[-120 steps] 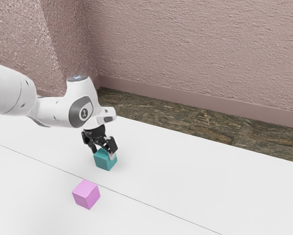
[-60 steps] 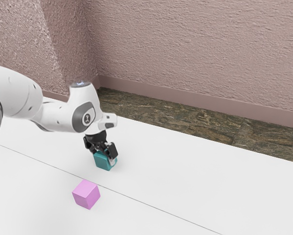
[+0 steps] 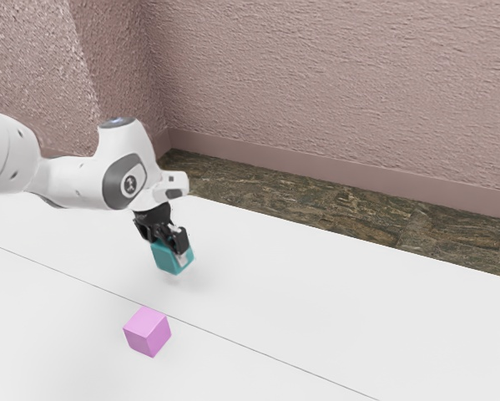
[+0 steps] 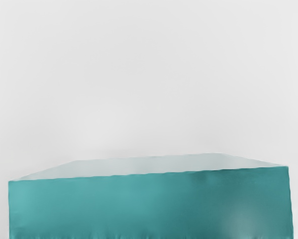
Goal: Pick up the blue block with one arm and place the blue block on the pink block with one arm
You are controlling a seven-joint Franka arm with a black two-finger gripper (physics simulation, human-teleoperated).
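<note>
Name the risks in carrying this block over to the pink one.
The blue block hangs tilted in the tool: set down so, it may land on an edge and tumble off the pink block. The tool grips only its upper part, so it could slip on the way.

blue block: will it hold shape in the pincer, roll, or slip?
Probably rigid: the blue block shows straight edges while pinched in the pincer. Unlikely to roll: flat faces, square corners. It may slip somewhat; its faces look smooth, and it hangs slightly tilted above the table.
</note>
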